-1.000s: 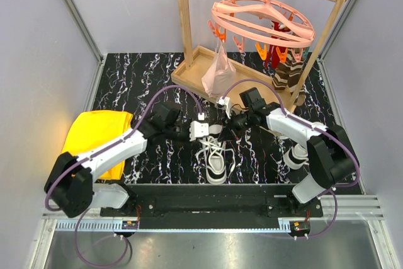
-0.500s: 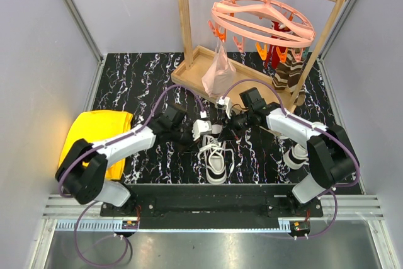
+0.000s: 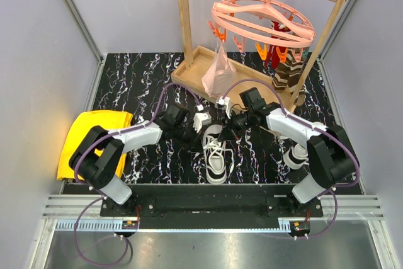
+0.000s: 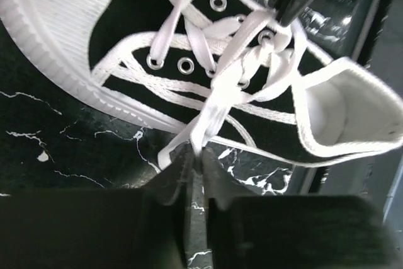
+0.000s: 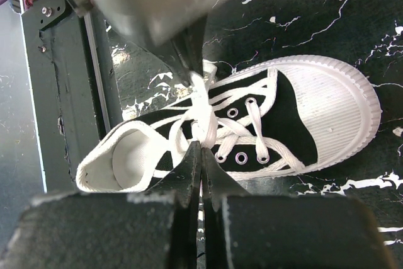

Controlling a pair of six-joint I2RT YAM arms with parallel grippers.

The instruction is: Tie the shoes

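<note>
While the left gripper (image 4: 196,159) pinches a lace (image 4: 211,106), the right gripper (image 5: 201,148) pinches another.

Shoe (image 4: 126,61): black upper, white ribbed toe cap upper left, collar at right, lying on black marbled surface (image 4: 75,149).
Lace (image 4: 245,61): white, crossed through metal eyelets (image 4: 186,65); one strand pinched in left gripper (image 4: 196,162), bottom centre.
Right gripper (image 4: 283,7): dark tip, top, touching the lace crossing.

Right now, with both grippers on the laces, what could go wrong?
1. The left gripper pinches the lace only at its fingertips, so it could slip out.
2. The right gripper holds a lace just above the shoe, which nothing pins down; a pull may drag or tip it.
</note>
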